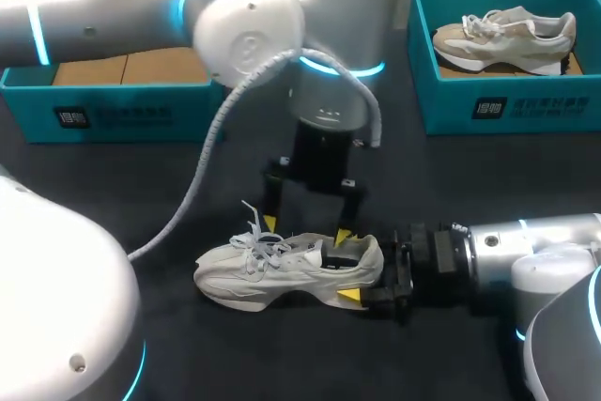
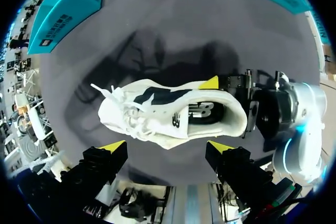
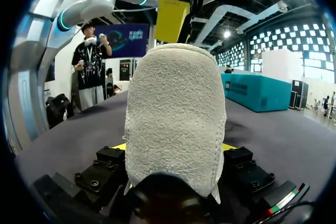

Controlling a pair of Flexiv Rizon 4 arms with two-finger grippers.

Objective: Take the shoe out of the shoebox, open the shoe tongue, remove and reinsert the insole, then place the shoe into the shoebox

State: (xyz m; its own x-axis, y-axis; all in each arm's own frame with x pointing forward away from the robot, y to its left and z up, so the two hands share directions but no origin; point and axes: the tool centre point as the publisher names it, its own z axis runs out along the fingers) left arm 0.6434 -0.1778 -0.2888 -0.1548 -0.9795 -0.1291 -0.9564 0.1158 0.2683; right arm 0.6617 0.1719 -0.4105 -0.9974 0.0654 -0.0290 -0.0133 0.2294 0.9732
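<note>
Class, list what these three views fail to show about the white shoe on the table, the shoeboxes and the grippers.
- Right wrist view: the heel of the white shoe fills the view, hiding its laces, tongue and toe, and most of the yellow tips of the right gripper.
- Head view: the left arm covers part of the inside of the left shoebox.
- Left wrist view: one right-gripper fingertip is hidden behind the heel.

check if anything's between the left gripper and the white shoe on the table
Nothing visible does: the left gripper hangs open directly above the white shoe, while the right gripper holds only its heel.
</note>
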